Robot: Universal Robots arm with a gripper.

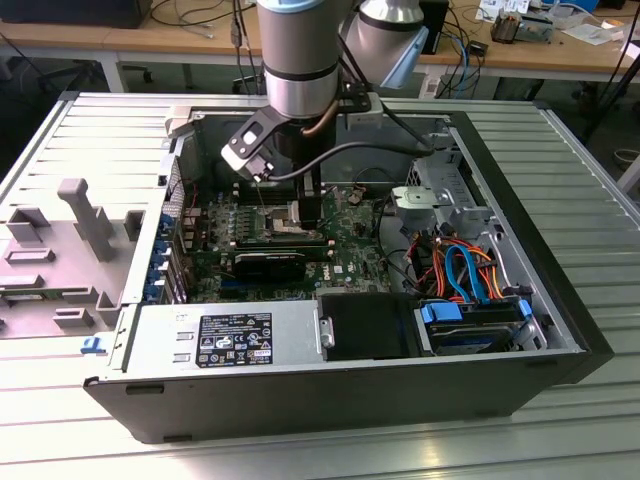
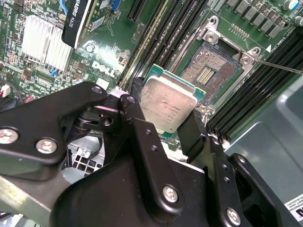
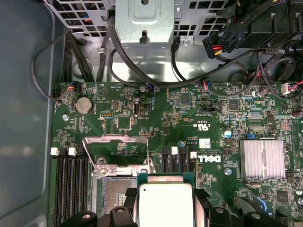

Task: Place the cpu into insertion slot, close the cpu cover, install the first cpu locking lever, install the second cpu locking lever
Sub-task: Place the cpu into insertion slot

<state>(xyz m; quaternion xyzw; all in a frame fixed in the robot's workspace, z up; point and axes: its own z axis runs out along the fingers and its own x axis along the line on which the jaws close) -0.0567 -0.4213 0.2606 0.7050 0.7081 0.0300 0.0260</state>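
The gripper's [image 2: 164, 115] 2 fingers are clamped on the cpu [image 2: 171, 105], which hangs just beside the open insertion slot [image 2: 207, 71]. If lowered offset or tilted, it could bend pins — or catch the rim.

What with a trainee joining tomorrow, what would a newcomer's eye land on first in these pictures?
The gripper, shut on the silver-topped cpu, holds it over the green motherboard in both wrist views. Next to it lies the bare insertion slot, its cpu cover tilted up open. In the exterior view, the arm reaches down into the open computer case.
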